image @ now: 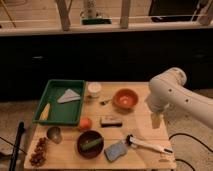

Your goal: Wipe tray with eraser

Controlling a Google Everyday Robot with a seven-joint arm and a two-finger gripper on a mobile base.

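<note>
End effector over wooden tabletop

The arm is cut off by the right edge. The gripper hangs beneath it over the table's right side, its form indistinct. The small dark item beside the orange bowl cannot be identified.

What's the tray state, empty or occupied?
Occupied: the tray holds a grey cloth and a yellow item. End effector hangs over the table's right side, away from it.
</note>
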